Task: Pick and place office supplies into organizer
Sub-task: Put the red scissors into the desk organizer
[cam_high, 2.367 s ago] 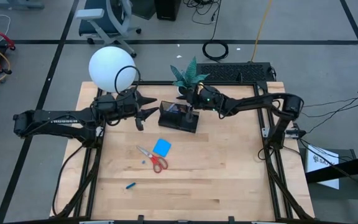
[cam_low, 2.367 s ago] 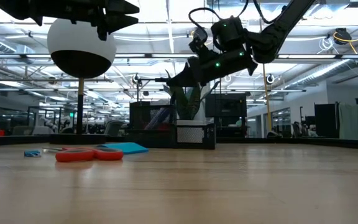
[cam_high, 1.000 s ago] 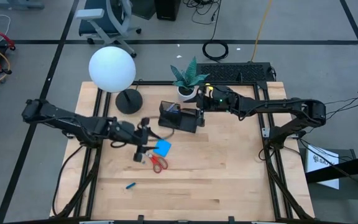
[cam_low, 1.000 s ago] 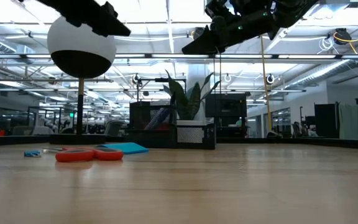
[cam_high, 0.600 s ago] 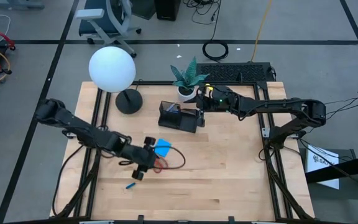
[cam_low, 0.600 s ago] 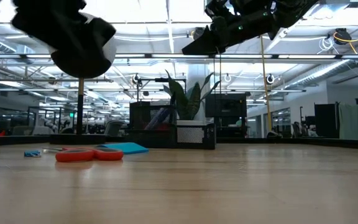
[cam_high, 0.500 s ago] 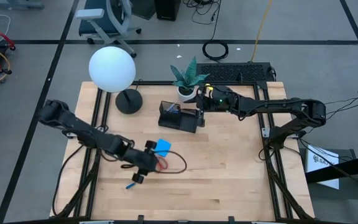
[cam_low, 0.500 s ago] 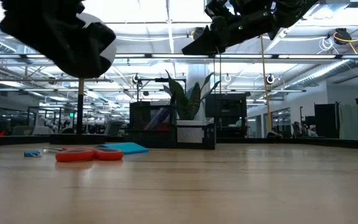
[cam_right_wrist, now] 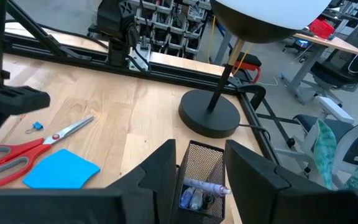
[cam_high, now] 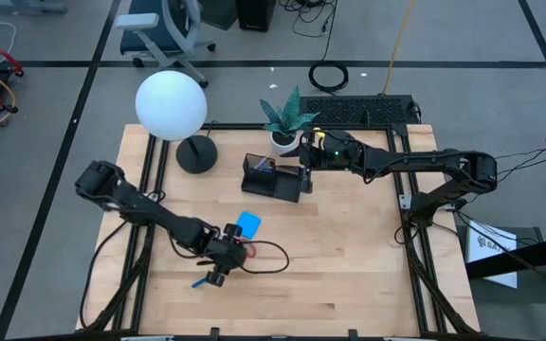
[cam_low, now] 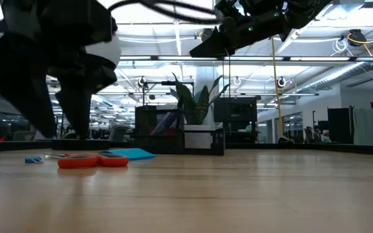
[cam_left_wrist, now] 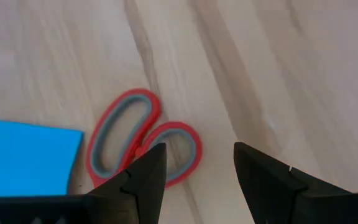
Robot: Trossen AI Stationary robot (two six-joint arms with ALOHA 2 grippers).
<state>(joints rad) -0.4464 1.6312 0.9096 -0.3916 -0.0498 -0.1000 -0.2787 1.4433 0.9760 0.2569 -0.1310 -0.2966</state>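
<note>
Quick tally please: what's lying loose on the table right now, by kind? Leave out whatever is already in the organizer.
Scissors: 1
Note pad: 1
Small blue pieces: 2
Total: 4
The items inside the organizer are too hidden to count.

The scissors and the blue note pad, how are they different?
The scissors have red looped handles with grey inside; the note pad is plain bright blue. The scissors are long and thin with shiny blades; the note pad is a flat square. The left gripper hangs open over the scissors' handles, not over the note pad. Both lie flat on the table, side by side.
</note>
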